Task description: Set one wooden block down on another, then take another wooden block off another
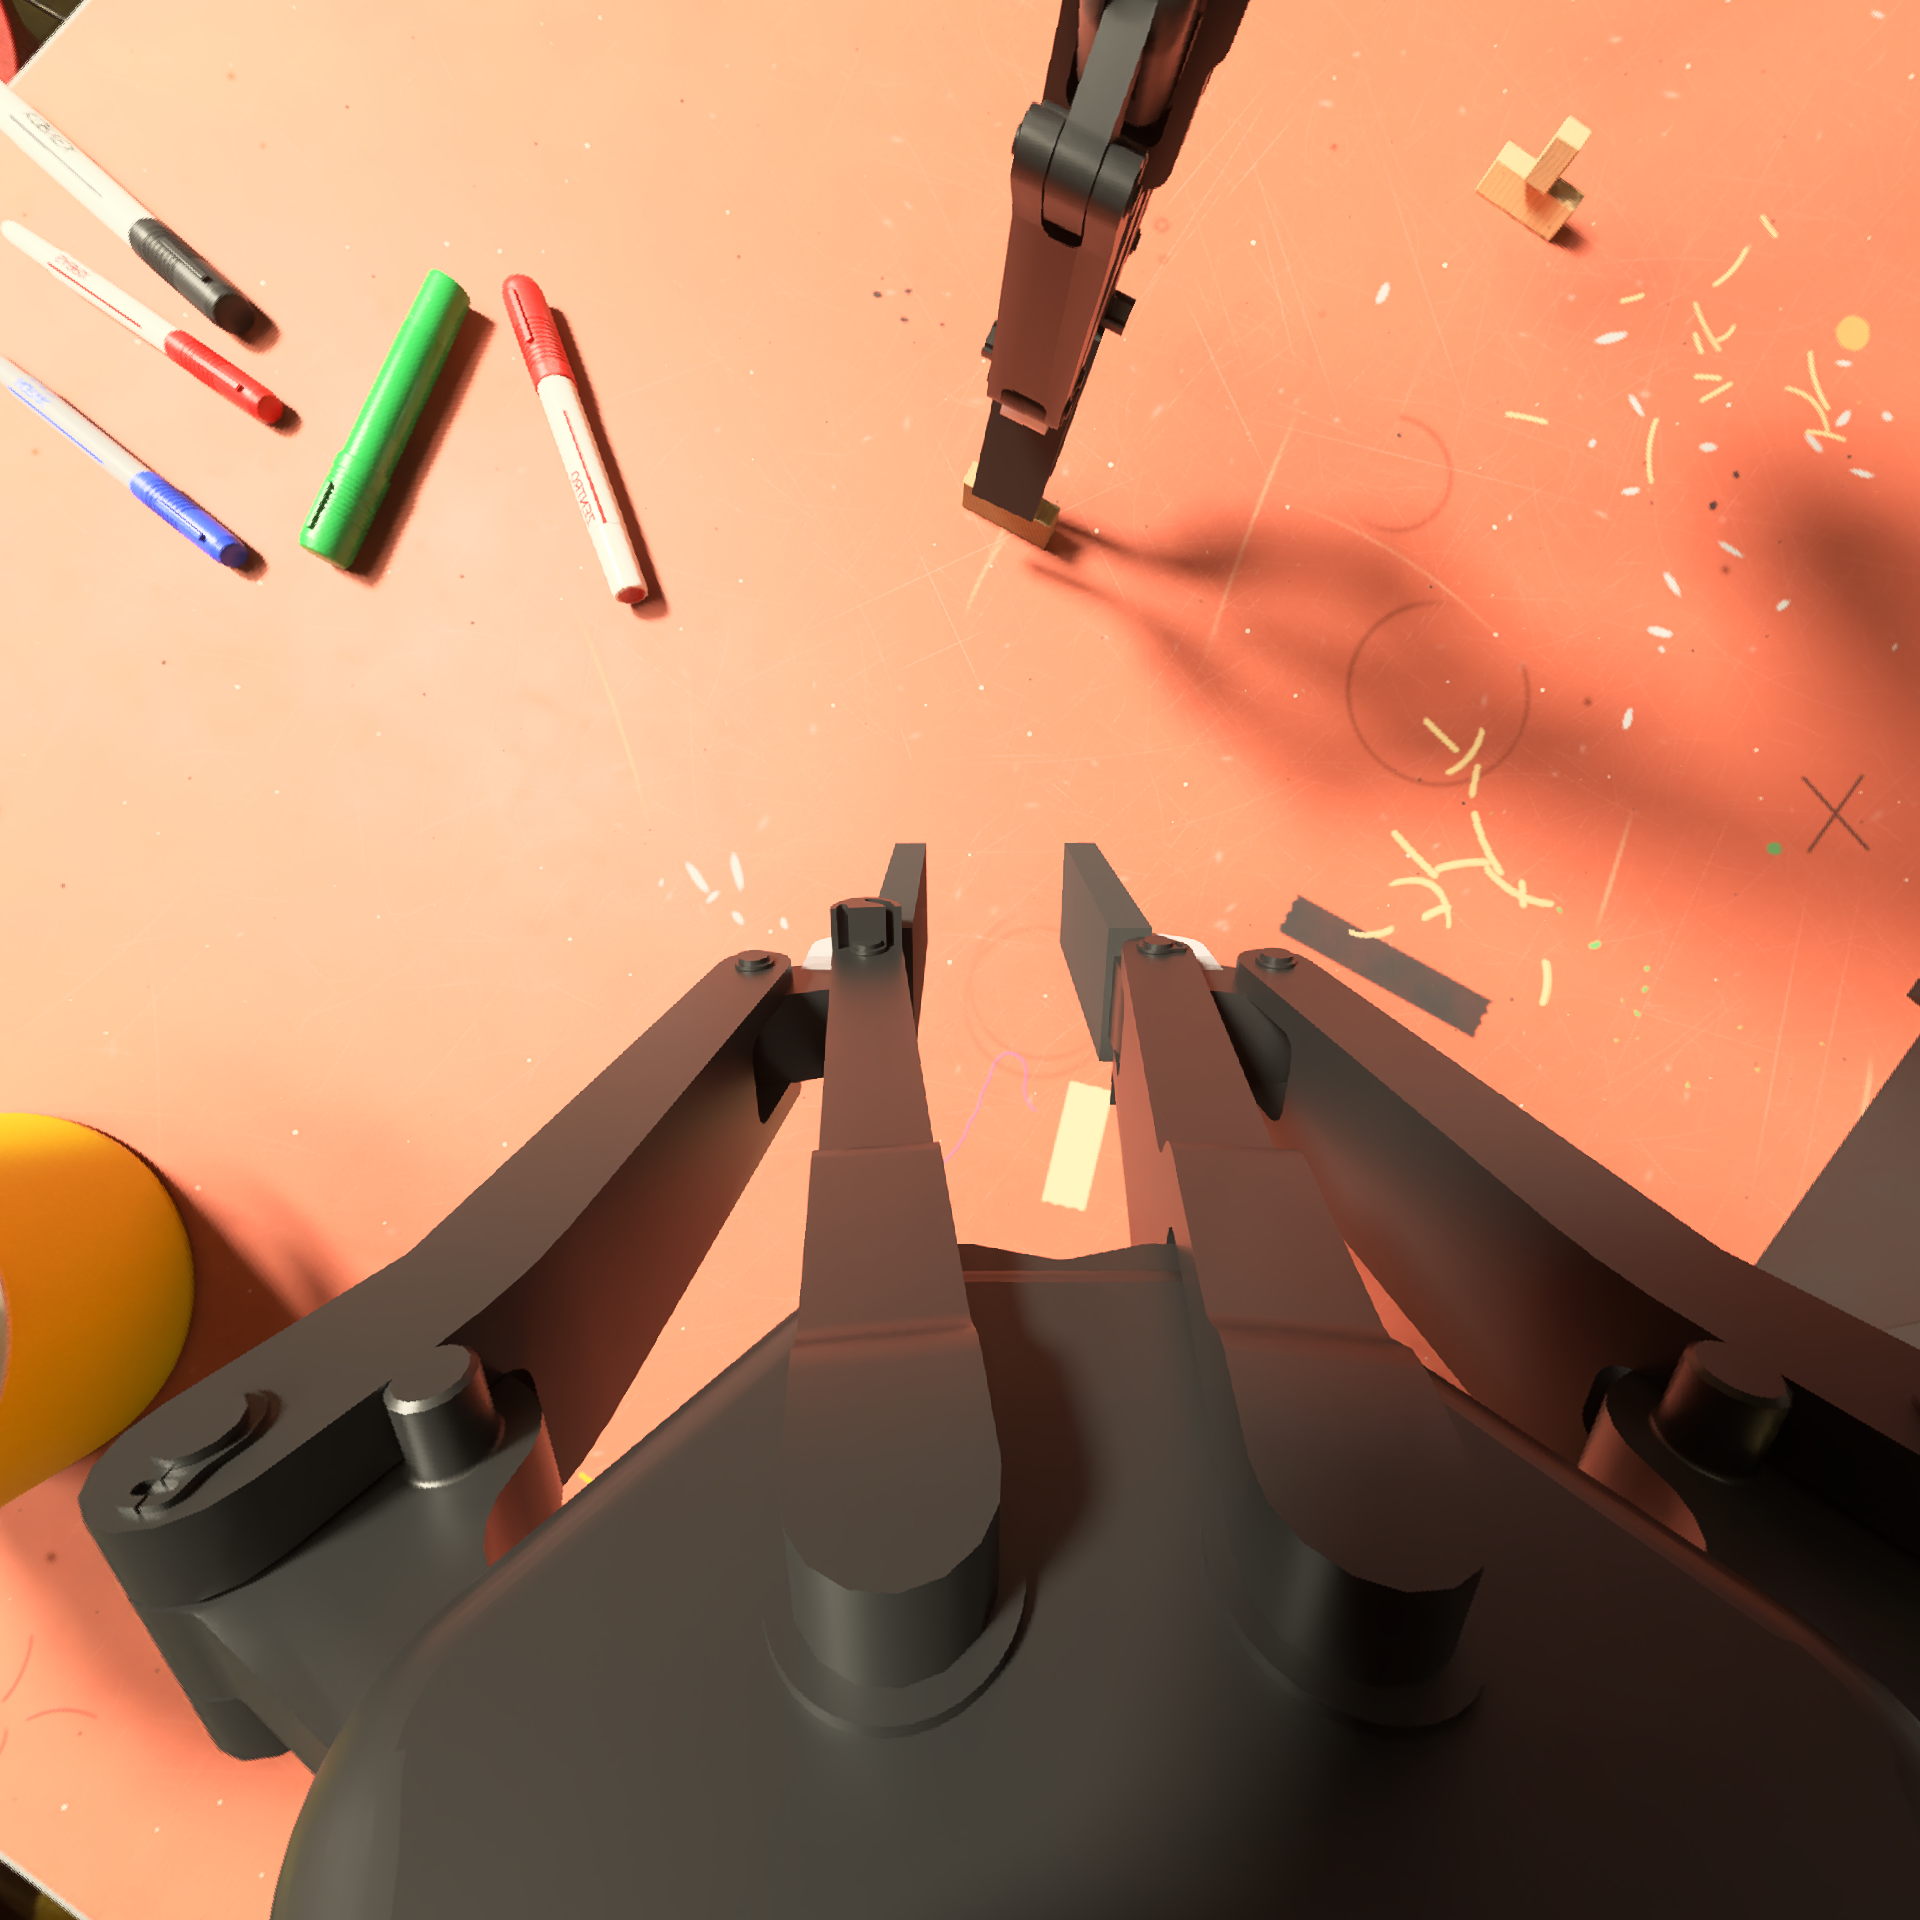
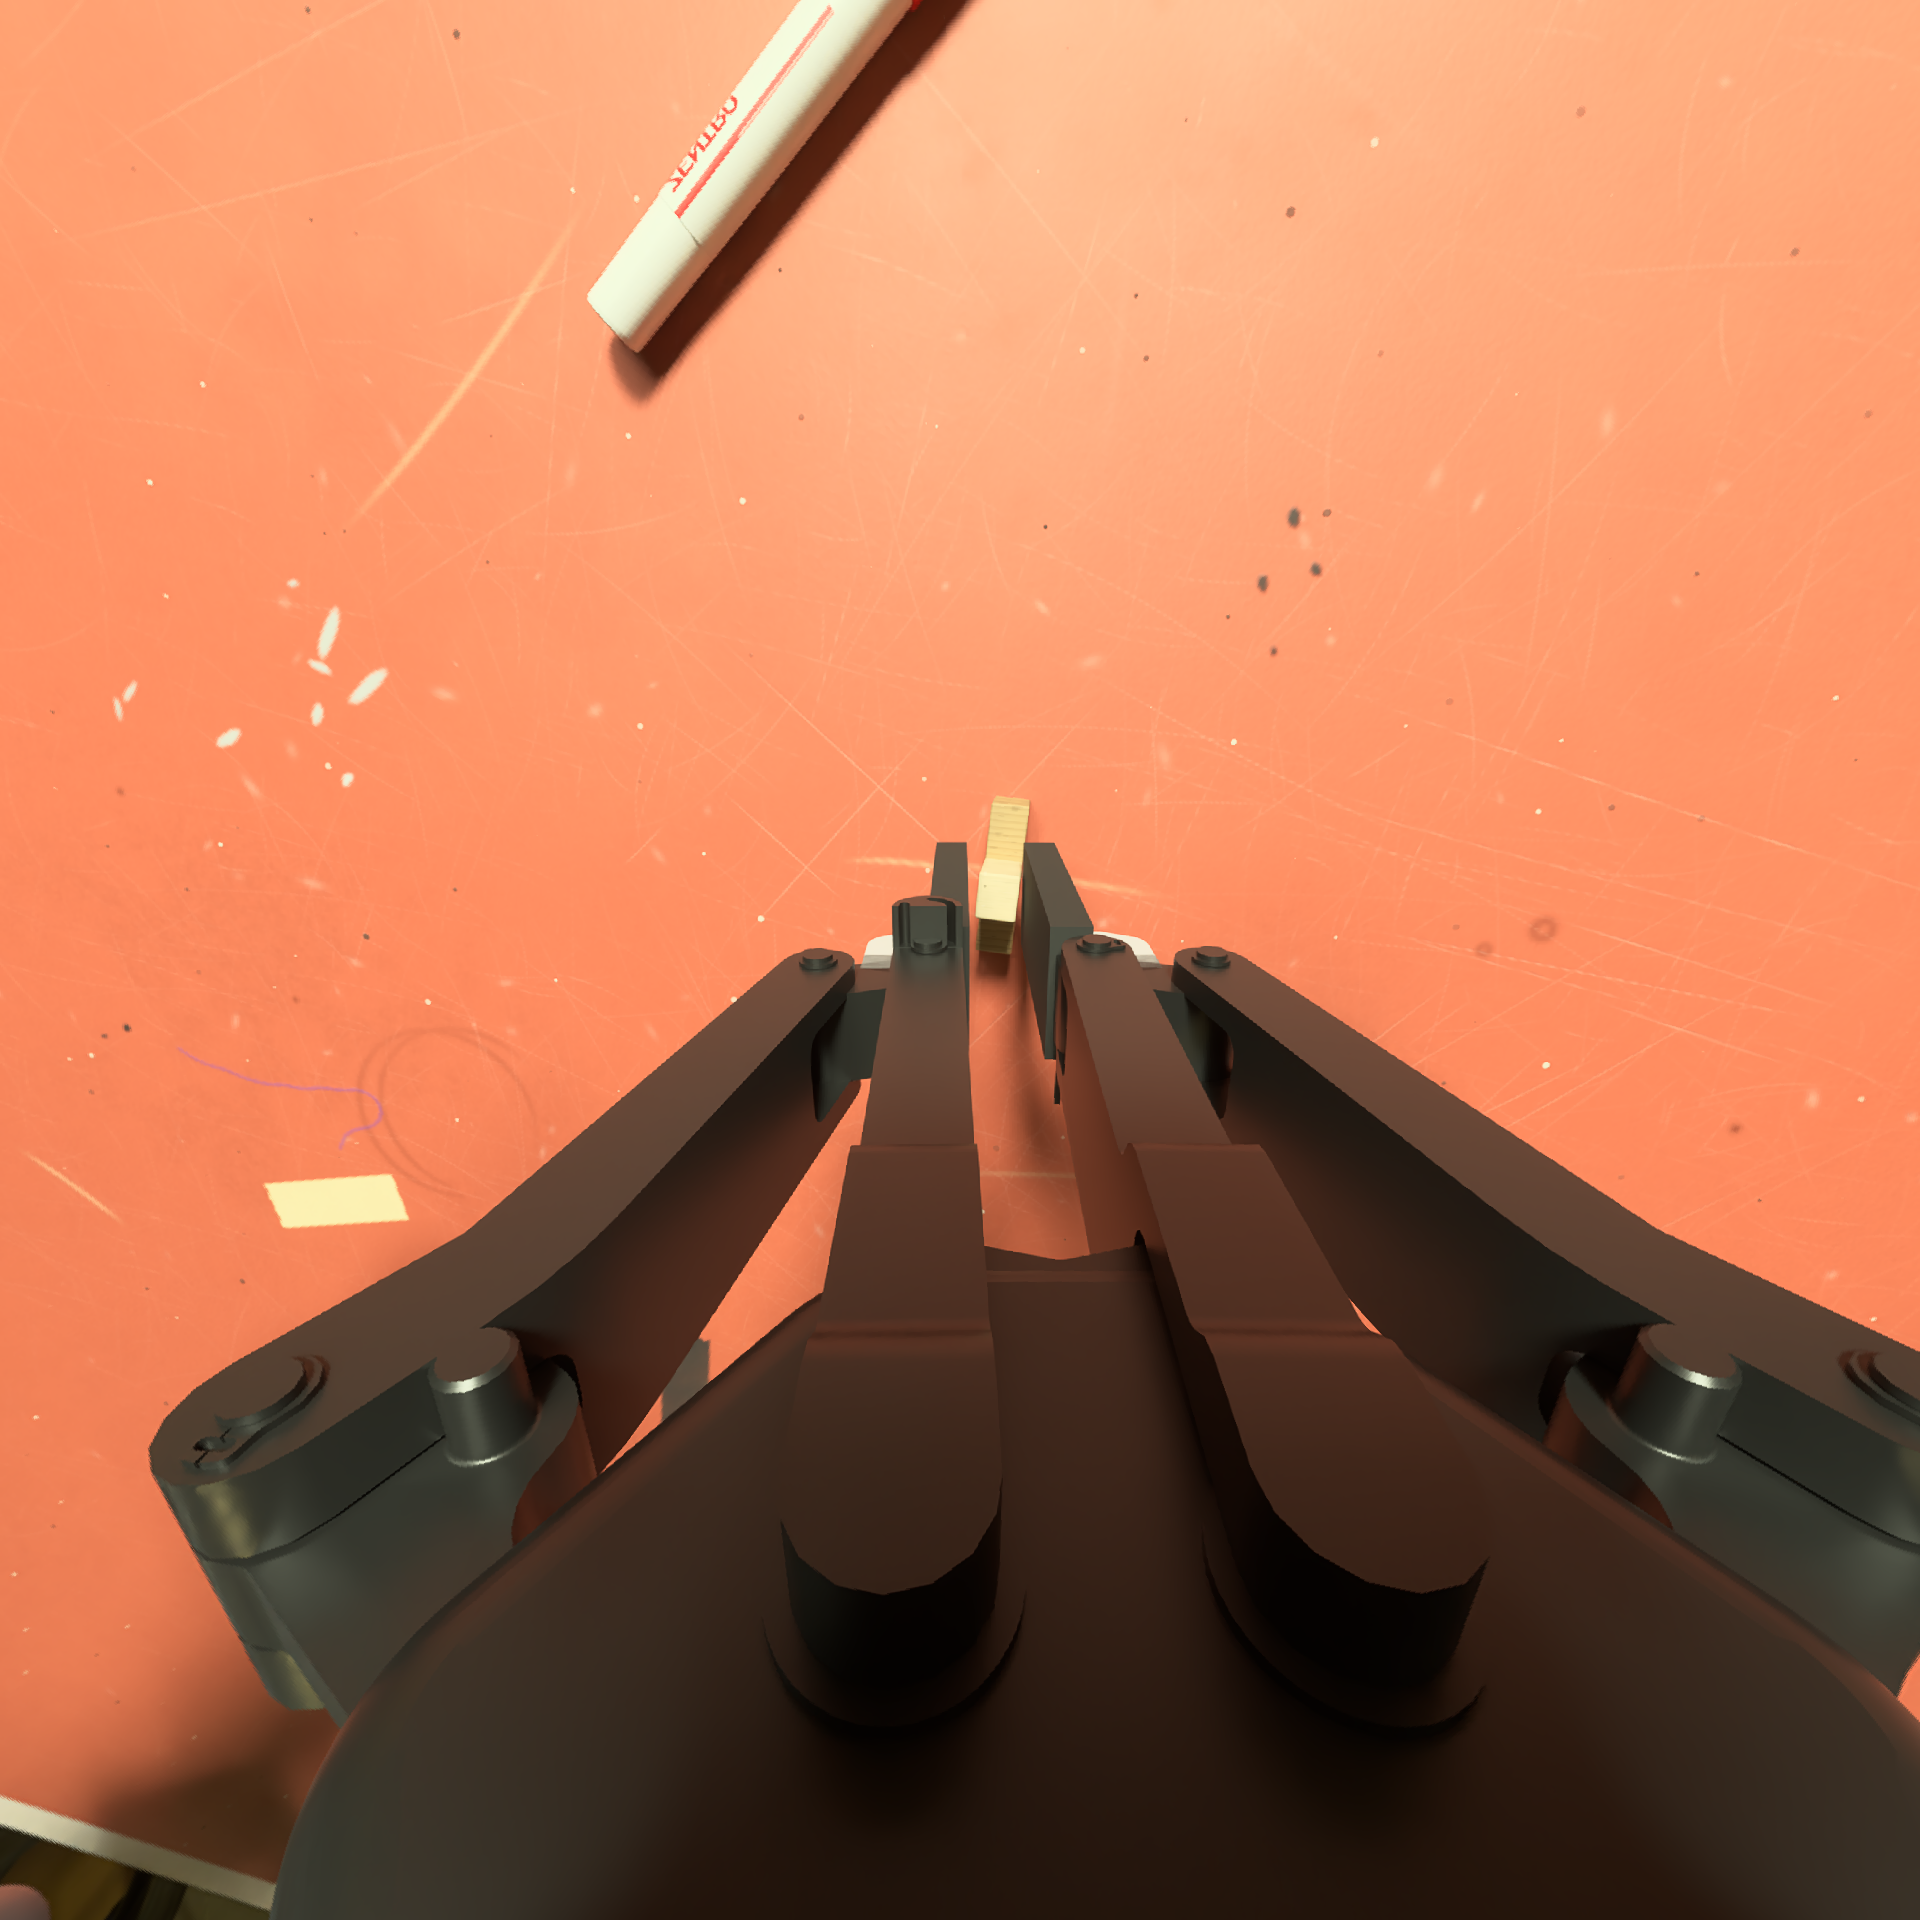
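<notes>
In the right wrist view, my right gripper (image 2: 995, 864) is partly open around a small pale wooden block (image 2: 1000, 883) down at the orange table (image 2: 1351, 520). In the left wrist view this gripper (image 1: 1013, 488) stands upright at the far middle, with the block (image 1: 1034, 525) at its fingertips touching or just above the table. At the far right, one wooden block (image 1: 1558, 156) rests crosswise on another wooden block (image 1: 1512, 189). My left gripper (image 1: 992, 873) is open and empty, hovering above bare table nearer the front.
Several markers lie at the far left: black-capped (image 1: 187, 270), red-capped (image 1: 223, 374), blue-capped (image 1: 182, 514), green (image 1: 384, 416), and a white one with a red cap (image 1: 577, 447), whose barrel also shows in the right wrist view (image 2: 727, 177). A yellow round object (image 1: 73, 1299) sits at the left edge.
</notes>
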Tool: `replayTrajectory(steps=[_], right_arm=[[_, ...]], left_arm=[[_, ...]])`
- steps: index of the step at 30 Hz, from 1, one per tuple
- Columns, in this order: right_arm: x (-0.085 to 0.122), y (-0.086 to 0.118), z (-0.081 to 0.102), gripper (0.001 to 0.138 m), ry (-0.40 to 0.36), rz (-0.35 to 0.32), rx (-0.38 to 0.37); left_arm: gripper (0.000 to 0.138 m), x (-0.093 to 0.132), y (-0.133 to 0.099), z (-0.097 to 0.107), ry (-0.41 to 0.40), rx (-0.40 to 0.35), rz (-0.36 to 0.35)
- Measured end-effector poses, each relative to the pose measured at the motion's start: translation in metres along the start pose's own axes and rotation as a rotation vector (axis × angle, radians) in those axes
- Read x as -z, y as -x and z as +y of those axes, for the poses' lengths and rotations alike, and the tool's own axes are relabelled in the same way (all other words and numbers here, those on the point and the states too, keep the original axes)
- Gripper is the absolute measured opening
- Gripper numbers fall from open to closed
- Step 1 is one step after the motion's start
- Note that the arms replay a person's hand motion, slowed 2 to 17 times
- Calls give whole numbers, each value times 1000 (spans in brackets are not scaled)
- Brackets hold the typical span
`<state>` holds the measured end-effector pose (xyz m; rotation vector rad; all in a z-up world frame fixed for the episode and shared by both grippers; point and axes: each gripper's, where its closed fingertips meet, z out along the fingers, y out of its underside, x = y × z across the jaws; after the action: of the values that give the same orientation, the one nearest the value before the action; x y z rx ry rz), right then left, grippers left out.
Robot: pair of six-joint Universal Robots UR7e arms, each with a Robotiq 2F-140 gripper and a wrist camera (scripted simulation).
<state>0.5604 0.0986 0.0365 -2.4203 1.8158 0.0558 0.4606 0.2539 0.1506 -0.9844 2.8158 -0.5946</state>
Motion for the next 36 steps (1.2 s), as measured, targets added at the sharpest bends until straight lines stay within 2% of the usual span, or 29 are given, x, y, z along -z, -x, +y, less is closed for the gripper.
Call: replayTrajectory(steps=[13,28,36], right_arm=[[0,-1,0,10,54,-44,-69],[2,4,-5,10,90,-135,-156],[8,3,-10,10,91,-129,-157]], left_arm=[[35,0,2,0,1,6,-6],[34,3,2,-2,-15,6,-17],[32,8,3,-5,-46,5,-26]])
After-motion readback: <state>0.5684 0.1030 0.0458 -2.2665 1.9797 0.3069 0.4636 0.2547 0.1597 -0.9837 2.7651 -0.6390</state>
